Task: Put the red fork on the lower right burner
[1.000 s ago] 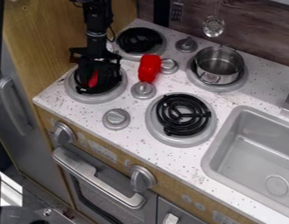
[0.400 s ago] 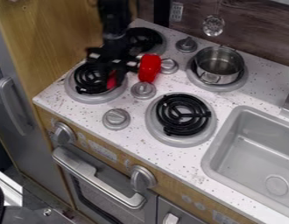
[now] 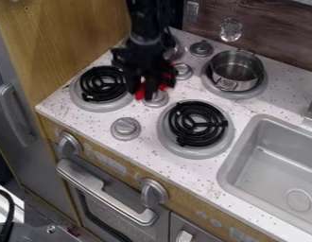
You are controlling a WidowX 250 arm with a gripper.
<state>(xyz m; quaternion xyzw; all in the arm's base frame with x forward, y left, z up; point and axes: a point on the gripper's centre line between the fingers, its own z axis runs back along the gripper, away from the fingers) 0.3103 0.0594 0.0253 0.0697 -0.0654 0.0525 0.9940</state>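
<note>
The black gripper [image 3: 142,96] hangs down at the upper left, over the counter between the lower left burner and a nearby knob. Between its fingers shows a small red piece, the red fork [image 3: 140,91], held with its lower part just beneath the fingertips; most of it is hidden by the gripper. To the right and below stands the lower right burner [image 3: 196,123], a black coil in a grey ring with nothing on it.
Behind the gripper a second red object [image 3: 162,87] is mostly covered. The lower left burner [image 3: 102,84] is to the left, a metal pot [image 3: 237,70] sits on the upper right burner, and the sink [image 3: 272,165] lies at the right.
The gripper has moved right from over the lower left burner, carrying the small red piece with it. It now covers most of the other red object.
</note>
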